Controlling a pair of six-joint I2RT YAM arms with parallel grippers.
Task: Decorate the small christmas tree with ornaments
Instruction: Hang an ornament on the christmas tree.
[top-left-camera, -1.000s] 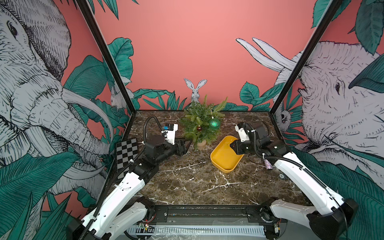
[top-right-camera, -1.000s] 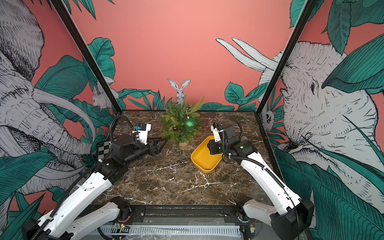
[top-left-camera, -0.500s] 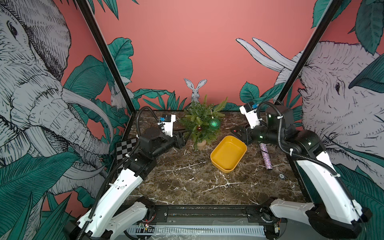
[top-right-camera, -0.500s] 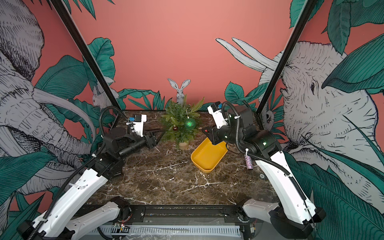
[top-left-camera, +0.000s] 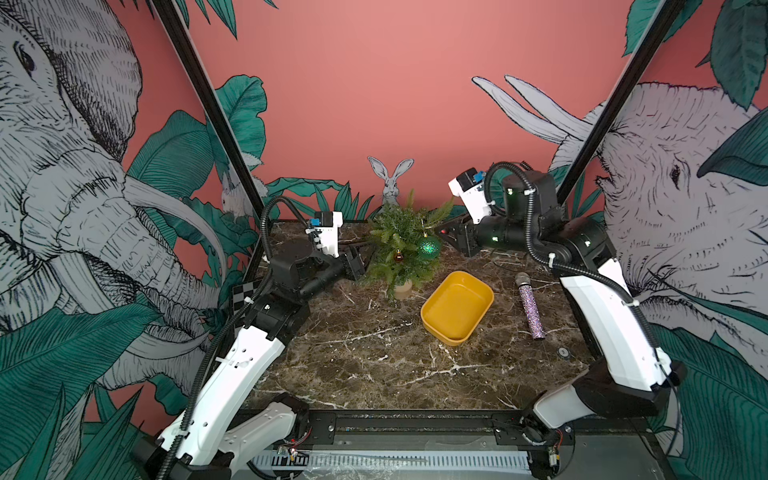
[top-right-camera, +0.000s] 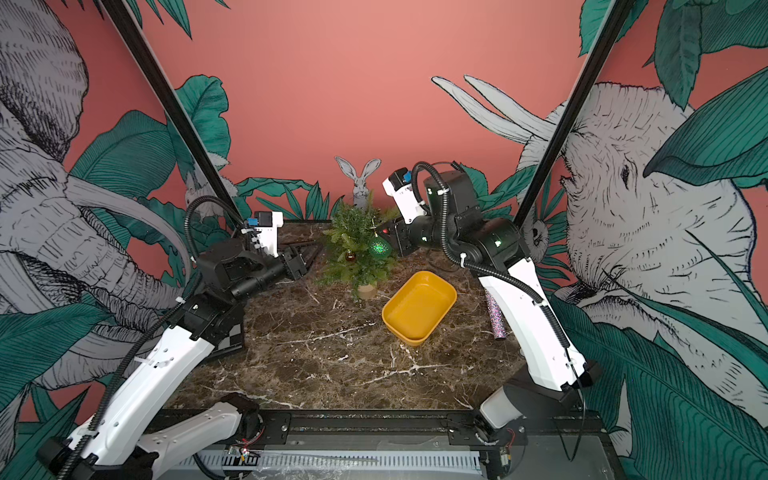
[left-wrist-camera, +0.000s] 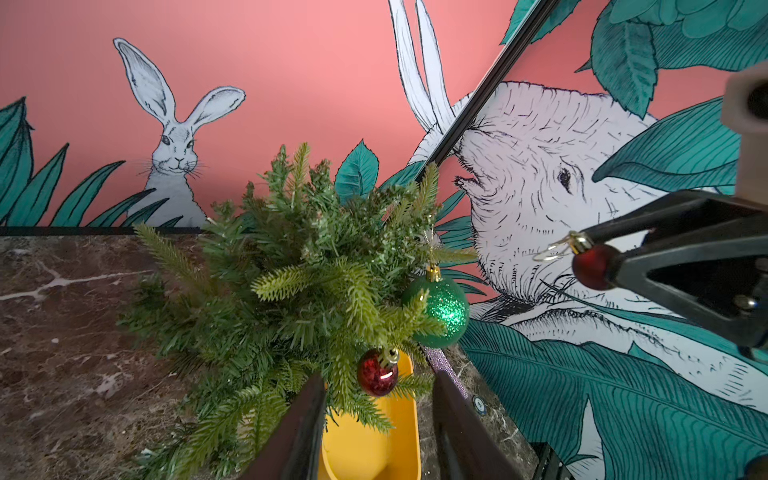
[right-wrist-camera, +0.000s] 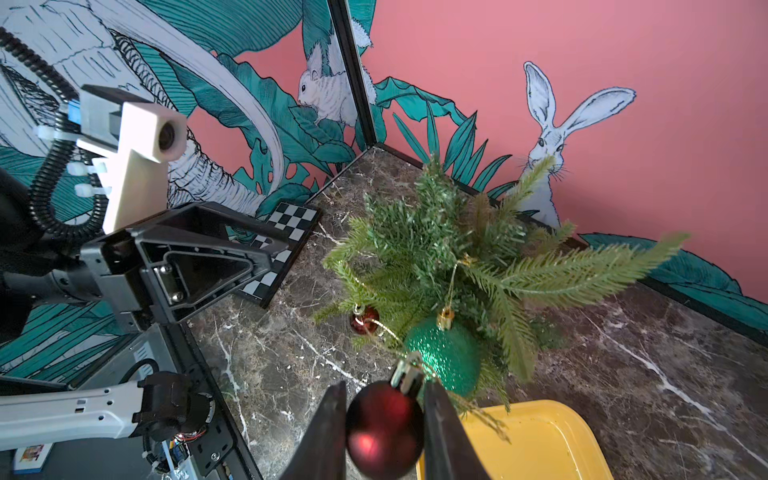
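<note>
Two ornaments (top-left-camera: 428, 247) dress the small green tree (top-left-camera: 397, 232); right end effector (right-wrist-camera: 384, 409), pinching a shiny dark-red ball (right-wrist-camera: 384, 430), should hook a bare branch (right-wrist-camera: 582, 272); left end effector (left-wrist-camera: 377, 386) gapes empty.

I find no legible text, brand or number. One round sticker (top-left-camera: 563, 352), four o'clock on the marble tabletop (top-left-camera: 374, 370), is too small to read.

Right tool (right-wrist-camera: 384, 388) clamped on a dark red ball (right-wrist-camera: 384, 432); beyond it, the small christmas tree (right-wrist-camera: 436, 241) bears a glittery green ball (right-wrist-camera: 446, 361) and a second red ball (right-wrist-camera: 363, 321).
</note>
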